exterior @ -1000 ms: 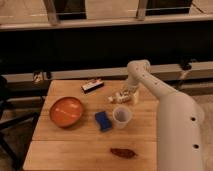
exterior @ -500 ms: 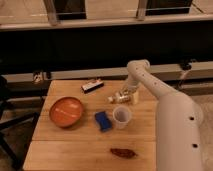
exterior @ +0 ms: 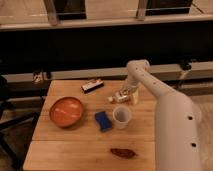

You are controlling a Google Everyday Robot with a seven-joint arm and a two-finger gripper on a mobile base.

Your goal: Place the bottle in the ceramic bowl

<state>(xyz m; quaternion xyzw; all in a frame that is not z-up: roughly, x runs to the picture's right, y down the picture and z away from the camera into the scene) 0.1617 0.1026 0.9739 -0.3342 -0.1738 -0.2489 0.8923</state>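
The small white bottle (exterior: 117,98) lies on its side on the wooden table (exterior: 75,145), towards the back and right of centre. My gripper (exterior: 129,95) is down at the bottle's right end, reaching in from the white arm on the right; it hides part of the bottle. The orange-red ceramic bowl (exterior: 65,112) sits empty on the left part of the table, well apart from the bottle.
A translucent white cup (exterior: 122,116) stands just in front of the bottle. A blue sponge (exterior: 103,120) lies between cup and bowl. A dark flat box (exterior: 93,86) rests near the back edge, and a reddish-brown object (exterior: 123,152) lies near the front.
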